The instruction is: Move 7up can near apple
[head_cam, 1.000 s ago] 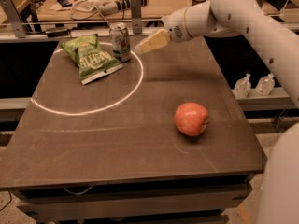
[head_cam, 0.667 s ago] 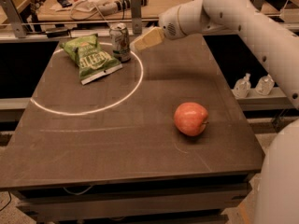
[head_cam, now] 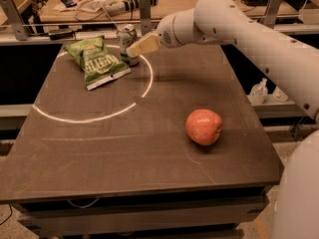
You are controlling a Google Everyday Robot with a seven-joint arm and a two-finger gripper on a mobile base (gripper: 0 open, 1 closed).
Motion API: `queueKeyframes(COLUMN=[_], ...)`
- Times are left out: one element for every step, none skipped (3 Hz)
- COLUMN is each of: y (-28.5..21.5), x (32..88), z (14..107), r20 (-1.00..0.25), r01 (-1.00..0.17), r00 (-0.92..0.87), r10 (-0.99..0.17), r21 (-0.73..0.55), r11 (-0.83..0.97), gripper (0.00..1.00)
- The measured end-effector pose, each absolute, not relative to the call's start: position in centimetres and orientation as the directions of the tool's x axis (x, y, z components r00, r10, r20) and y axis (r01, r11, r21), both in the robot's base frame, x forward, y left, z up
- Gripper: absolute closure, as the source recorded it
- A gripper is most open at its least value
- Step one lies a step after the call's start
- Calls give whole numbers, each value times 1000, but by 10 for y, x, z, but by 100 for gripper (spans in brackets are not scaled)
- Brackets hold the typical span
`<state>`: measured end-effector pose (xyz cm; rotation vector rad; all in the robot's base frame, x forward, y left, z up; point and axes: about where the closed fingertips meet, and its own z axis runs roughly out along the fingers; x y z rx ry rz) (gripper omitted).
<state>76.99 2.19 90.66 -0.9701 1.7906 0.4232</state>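
Dark rectangular table (head_cam: 99, 153): occupies most of the view. All task items stand on it.

Robot arm (head_cam: 249, 29): white, enters from the right edge and reaches leftward across the far half of the table. A white section of the robot's body (head_cam: 299, 193) fills the lower right corner.

White ring marking (head_cam: 89, 118): a thin circular line on the table's far-left portion. Only part of the circle is visible. Most of the rest is covered by the items at the far side.

Green chip bag (head_cam: 99, 62): lies flat and crinkled on the far-left part of the table, inside the ring, just left of the can.

Apple (head_cam: 204, 127): reddish-pink, on the right-hand part of the table, nearer the front than the other items. It is outside the ring, with nothing touching it.

7up can (head_cam: 124, 39): upright at the far edge of the table, just beside the chip bag's right side and well apart from the apple.

Gripper (head_cam: 142, 45): tan-coloured, at the end of the arm, overlapping the can's right side at mid-height. Contact with the can cannot be confirmed. Whether the gripper is open, closed or clamped on the can cannot be determined from this view.
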Motion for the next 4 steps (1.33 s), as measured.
queueKeyframes(y=[38,49,52,52], x=[777,785,794,801], z=[906,905,902,892], r20=[-903,-909,-913,-918], r01=[-772,-771,-771,-774], r00=[-153,-146,-156,-194], r10=[-402,-389,-377,-345], r21=[-145,-142,-126,-73], r11=[618,621,624,628], gripper=[0,0,0,0])
